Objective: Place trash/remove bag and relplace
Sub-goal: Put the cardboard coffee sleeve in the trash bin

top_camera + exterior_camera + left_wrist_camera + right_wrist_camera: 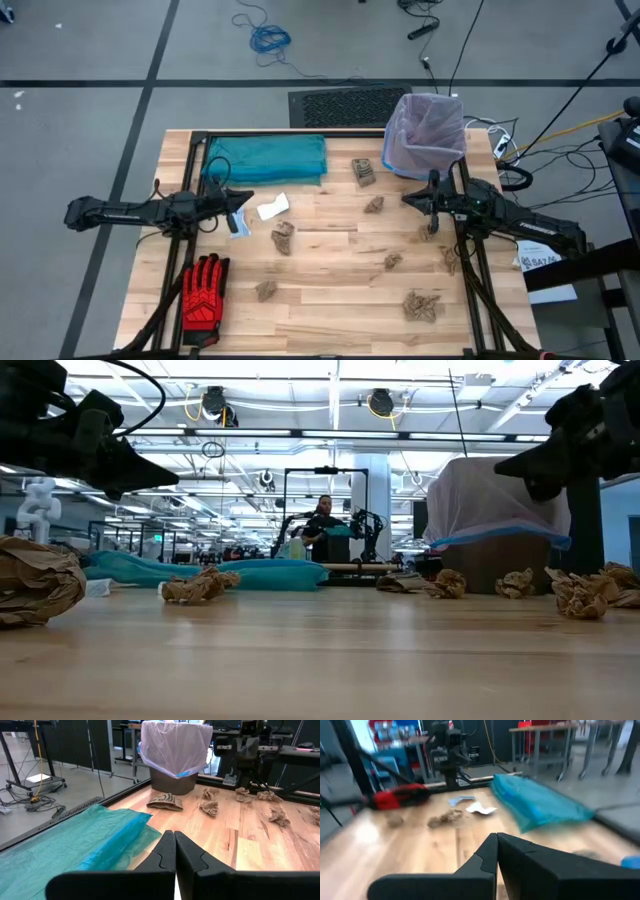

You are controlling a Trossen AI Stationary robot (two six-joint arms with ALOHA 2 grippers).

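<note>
The left end effector hangs above the left half of the wooden bench, its two fingers pressed together with nothing between them. It sits just in front of the teal-blue plastic bag, which lies flat along the far-left part of the bench, and near the white scrap.

The right end effector hovers over the right half of the bench, just in front of the bin, likewise pinched shut and empty (its wrist view shows the two dark fingers meeting along one line).

The pale pink-lavender bag lines the bin at the far-right corner of the bench, its crinkled rim folded over the outside of the bin.

The trash lies loose on the bench: crumpled tan paper wads scattered across the middle and right, including one flattened wad just beside the bin, one near the front at centre-left, and a larger one near the front right.

A red-and-black work glove rests at the front-left corner, well apart from both arms
</note>
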